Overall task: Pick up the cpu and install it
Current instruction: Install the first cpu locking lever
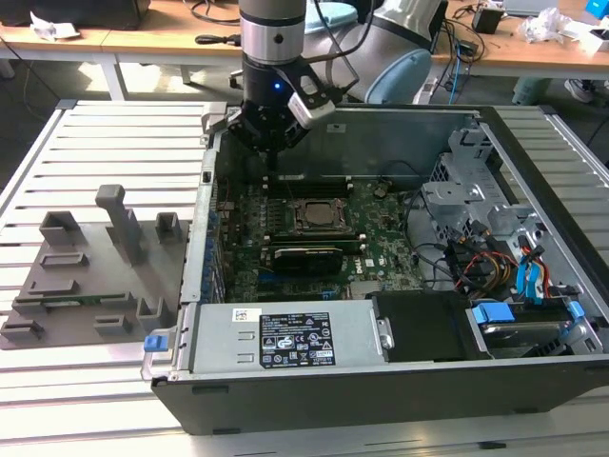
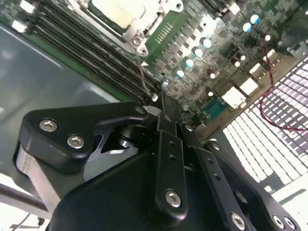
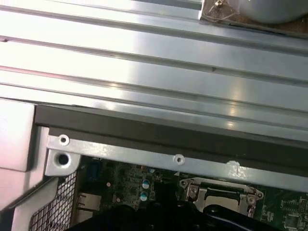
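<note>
Exterior view shows a big silver table (image 1: 105,143) made of long metal slats, filling most of the frame. On it lies an open computer case (image 1: 381,390), taking up the middle and right of the frame. Inside the case is a green board (image 1: 381,228) with many small parts. A grey box with a white label (image 1: 285,338) sits along the near edge of the case, low in the frame. On the left of the frame a flat grey tray (image 1: 57,286) with upright grey blocks lies on the table.

The robot arm (image 1: 271,38) comes down from the top middle of the frame. Its black gripper (image 1: 270,152) hangs over the far edge of the board, just inside the case wall. In the second wrist view the gripper (image 2: 163,108) has its fingers pressed together to a thin tip, with nothing between them.

The cpu (image 1: 312,213) sits in the square metal socket frame (image 1: 328,226) in the middle of the board, a little below and right of the gripper in the exterior view. It also shows at the top of the second wrist view (image 2: 120,12).
</note>
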